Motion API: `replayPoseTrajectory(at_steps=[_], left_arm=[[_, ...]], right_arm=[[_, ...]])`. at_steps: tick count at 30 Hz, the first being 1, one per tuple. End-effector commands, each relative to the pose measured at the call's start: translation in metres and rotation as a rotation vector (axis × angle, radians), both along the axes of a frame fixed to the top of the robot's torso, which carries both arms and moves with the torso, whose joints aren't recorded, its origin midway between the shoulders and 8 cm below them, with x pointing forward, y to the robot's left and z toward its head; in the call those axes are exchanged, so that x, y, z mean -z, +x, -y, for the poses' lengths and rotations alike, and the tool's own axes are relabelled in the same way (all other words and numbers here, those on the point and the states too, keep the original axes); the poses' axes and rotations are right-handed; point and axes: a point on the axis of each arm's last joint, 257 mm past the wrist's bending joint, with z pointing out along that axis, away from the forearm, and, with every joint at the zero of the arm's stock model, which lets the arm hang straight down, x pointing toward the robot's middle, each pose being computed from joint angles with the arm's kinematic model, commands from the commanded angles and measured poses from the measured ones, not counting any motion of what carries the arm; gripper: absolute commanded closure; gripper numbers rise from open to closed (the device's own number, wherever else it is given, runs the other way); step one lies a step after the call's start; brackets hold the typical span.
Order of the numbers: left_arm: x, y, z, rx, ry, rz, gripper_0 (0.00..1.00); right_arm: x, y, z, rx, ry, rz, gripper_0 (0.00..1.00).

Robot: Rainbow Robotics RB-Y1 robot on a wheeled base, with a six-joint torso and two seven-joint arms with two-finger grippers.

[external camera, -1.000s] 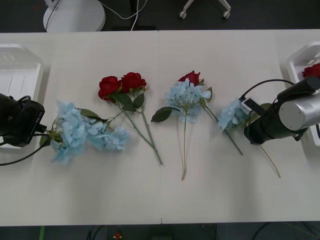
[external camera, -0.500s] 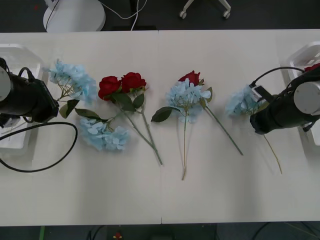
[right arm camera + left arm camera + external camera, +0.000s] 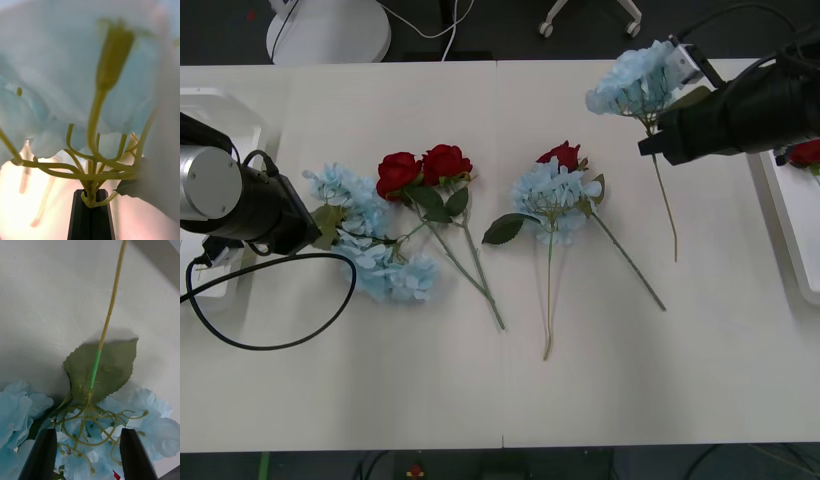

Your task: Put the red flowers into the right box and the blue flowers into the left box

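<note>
We count four blue flowers [image 3: 554, 196] and four red flowers [image 3: 423, 167] on or above the white worktop [image 3: 480, 380]. Our right end effector [image 3: 677, 72] pinches one blue cluster aloft; the left end effector [image 3: 86, 453] is spread. A dark floor lies beyond.

White table [image 3: 630, 380]; round white base [image 3: 328, 30]; black cable [image 3: 270, 335].

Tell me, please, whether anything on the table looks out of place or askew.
One thing: a red rose lies half buried under a blue hydrangea cluster at the table's centre, their stems spreading apart, so it is awkward to pick cleanly. Nothing looks spilled or damaged.
</note>
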Motion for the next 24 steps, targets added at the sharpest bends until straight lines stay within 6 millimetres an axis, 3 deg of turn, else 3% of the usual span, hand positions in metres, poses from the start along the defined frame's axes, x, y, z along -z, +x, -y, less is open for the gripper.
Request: replayPoseTrajectory(at_steps=[1, 6, 10, 18, 22, 24], left_arm=[[-0.020, 0.003, 0.001, 0.098, 0.059, 0.034, 0.00], [-0.037, -0.028, -0.020, 0.484, 0.277, 0.000, 0.00], [-0.054, -0.044, -0.043, 0.822, 0.510, 0.013, 0.00], [-0.069, -0.047, -0.084, 1.526, 1.050, 0.030, 0.00], [-0.065, -0.047, -0.091, 1.816, 1.237, -0.007, 0.00], [-0.062, -0.049, -0.088, 1.871, 1.255, 0.001, 0.00]], right_arm=[[-0.052, -0.004, -0.080, -0.166, 0.098, 0.094, 1.00], [-0.083, -0.019, -0.157, -0.289, 0.199, 0.139, 1.00], [-0.103, -0.027, -0.200, -0.341, 0.261, 0.175, 1.00], [-0.127, -0.044, -0.277, -0.387, 0.401, 0.226, 1.00], [-0.132, -0.056, -0.313, -0.403, 0.466, 0.242, 1.00], [-0.132, -0.060, -0.326, -0.408, 0.481, 0.249, 1.00]])
